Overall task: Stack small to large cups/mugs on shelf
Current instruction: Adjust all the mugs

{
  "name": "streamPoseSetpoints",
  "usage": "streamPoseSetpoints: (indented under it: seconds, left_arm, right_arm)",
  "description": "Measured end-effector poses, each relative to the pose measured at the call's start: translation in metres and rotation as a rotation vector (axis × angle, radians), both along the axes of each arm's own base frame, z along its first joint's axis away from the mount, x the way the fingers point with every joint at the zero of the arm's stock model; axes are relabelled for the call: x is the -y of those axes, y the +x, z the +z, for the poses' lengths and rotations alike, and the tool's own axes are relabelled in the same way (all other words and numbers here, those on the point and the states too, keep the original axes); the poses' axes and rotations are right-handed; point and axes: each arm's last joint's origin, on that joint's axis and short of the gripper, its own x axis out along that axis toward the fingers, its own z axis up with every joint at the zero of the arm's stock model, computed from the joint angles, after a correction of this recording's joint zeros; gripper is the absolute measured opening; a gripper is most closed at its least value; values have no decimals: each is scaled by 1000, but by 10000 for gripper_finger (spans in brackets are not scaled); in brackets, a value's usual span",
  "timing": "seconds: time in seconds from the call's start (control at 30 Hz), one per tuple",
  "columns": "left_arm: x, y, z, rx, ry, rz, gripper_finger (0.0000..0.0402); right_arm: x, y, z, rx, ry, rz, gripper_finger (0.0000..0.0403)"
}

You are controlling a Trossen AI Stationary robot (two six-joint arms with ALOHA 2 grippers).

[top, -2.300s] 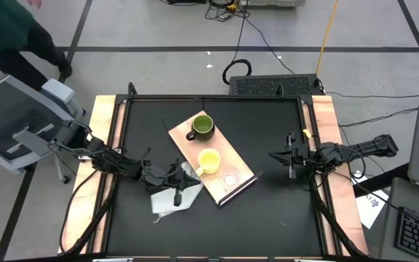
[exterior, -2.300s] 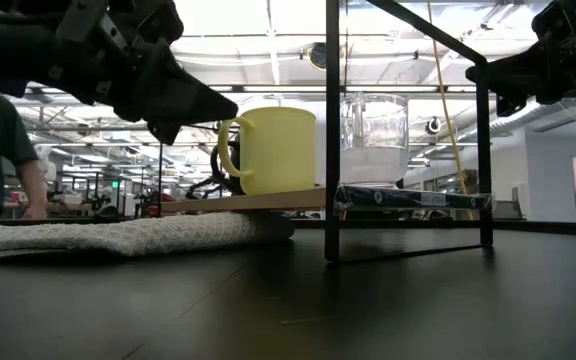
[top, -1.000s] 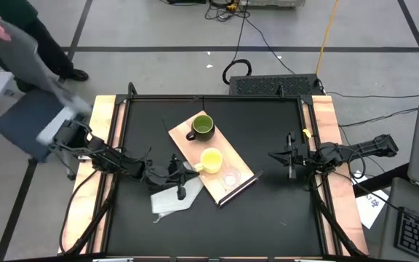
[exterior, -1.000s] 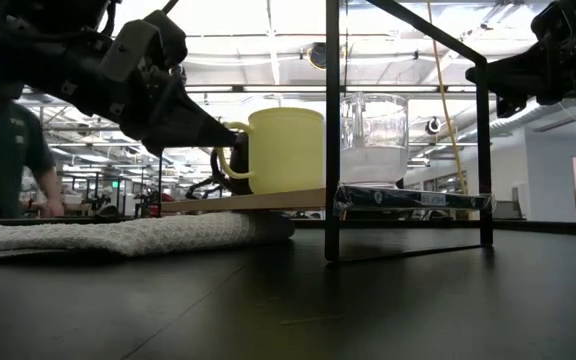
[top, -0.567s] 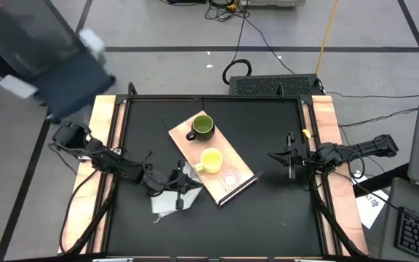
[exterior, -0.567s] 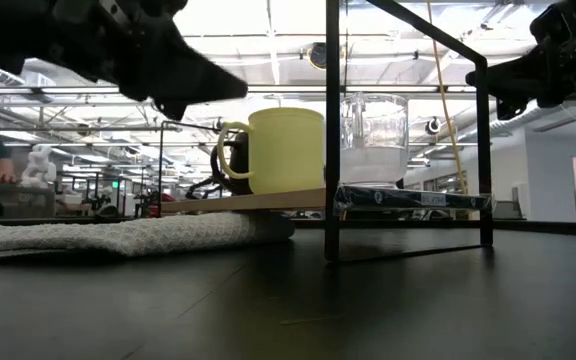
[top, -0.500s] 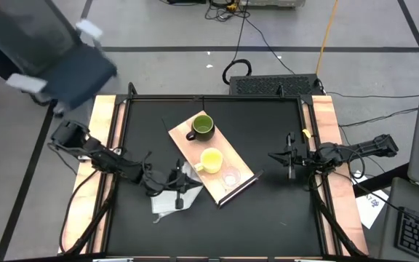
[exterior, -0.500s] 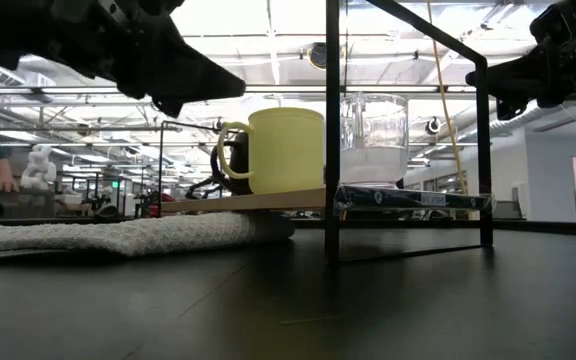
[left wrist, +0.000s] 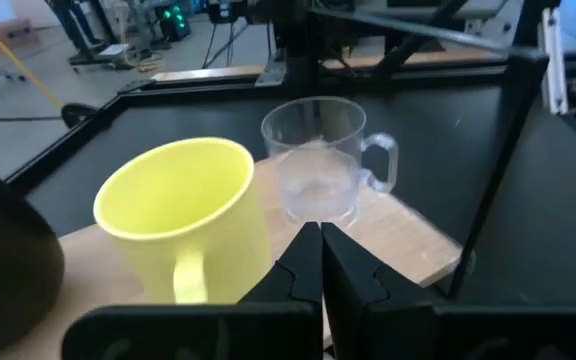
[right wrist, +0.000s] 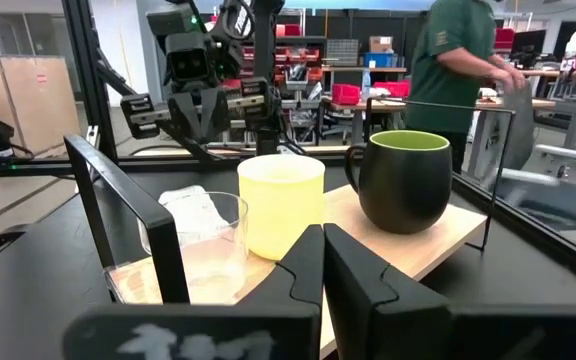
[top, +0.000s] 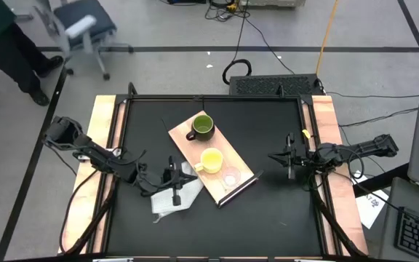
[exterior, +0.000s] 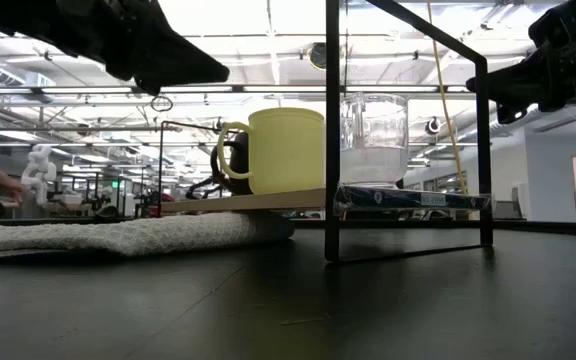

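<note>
Yellow mug (top: 209,160), green mug (top: 203,126), seemingly clear cup (top: 230,177), on shelf (top: 184,143)

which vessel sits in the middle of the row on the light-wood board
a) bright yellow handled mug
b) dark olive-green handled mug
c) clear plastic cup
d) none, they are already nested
a: on the flat light-wood board, the bright yellow handled mug stands between the dark olive-green handled mug and the clear plastic cup, each standing apart from the others.
</note>
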Motion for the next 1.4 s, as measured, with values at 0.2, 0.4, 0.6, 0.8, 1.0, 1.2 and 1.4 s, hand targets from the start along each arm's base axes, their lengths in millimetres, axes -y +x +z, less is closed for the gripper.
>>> streamPoseSetpoints:
  seconds: [0.2, 0.4, 0.6, 0.8, 1.0, 1.2, 1.4]
  left_arm:
    - [2, -3, 1, -5, 2, -2, 0]
    - [2, -3, -1, -20, -8, 3, 0]
    - [2, -3, 0, -17, -10, 7, 0]
    - [10, -16, 14, 24, 61, 37, 0]
    - [10, -43, 33, 43, 93, 105, 0]
    - [-1, -66, 17, 64, 33, 128, 0]
    - [-13, -83, -5, 118, -54, 151, 0]
  right_arm:
    - [0, 0, 0, 2, -4, 0, 0]
    - [0, 0, 5, 44, -39, -1, 0]
    - [-2, -1, 10, 94, -62, 19, 0]
    - [-7, -2, 12, 120, -73, 102, 0]
    - [-14, -4, 13, 112, -77, 170, 0]
    - [-19, -10, 35, 145, -82, 238, 0]
    - [-31, -7, 50, 135, -83, 333, 0]
